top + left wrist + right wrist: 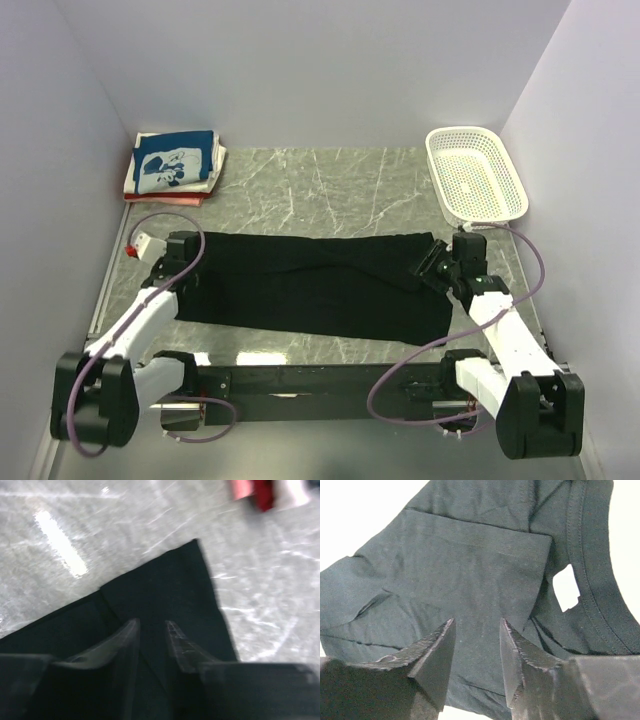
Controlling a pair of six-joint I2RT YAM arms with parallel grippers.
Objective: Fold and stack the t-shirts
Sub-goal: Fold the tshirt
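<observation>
At far right, white basket (480, 180) — left fingers (117, 650) and right fingers (432, 655) released over black t-shirt (310, 285).

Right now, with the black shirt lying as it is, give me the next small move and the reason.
Probably lower the right gripper onto the collar end and close on it, ready to fold that end across. The black t-shirt lies flat as a long strip, not yet folded crosswise. The left gripper and the right one hover over its two ends, jaws apart, holding nothing.
</observation>
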